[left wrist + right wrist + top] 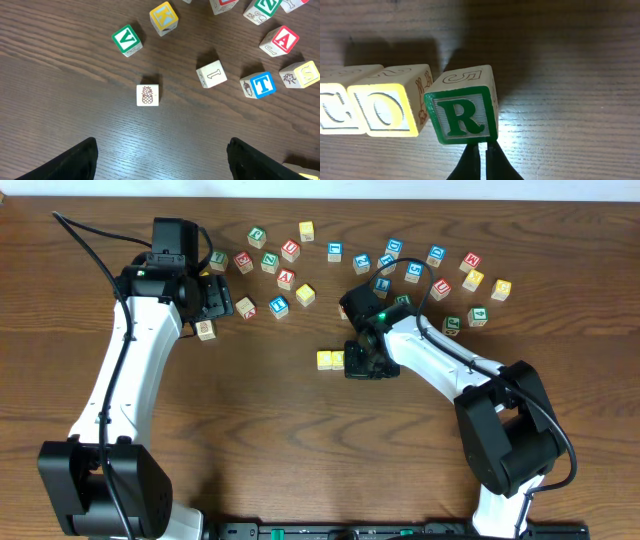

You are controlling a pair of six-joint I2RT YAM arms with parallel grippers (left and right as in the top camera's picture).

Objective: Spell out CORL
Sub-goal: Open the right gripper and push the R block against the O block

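Right gripper (483,150): fingers pressed together, nothing clamped; tips set at the near edge of the R cube (462,116).
R cube: green face up, slightly skewed.
O cube (385,111): just beside the R cube.
C cube (335,112): beyond the O cube, touching it.
Left gripper (162,152): fingers apart, nothing held, well apart from the R cube.

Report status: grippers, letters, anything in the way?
Left gripper open, empty. Right gripper shut, tips at R. C, O, R in row, R skewed; L not placed. Nothing in L's spot.
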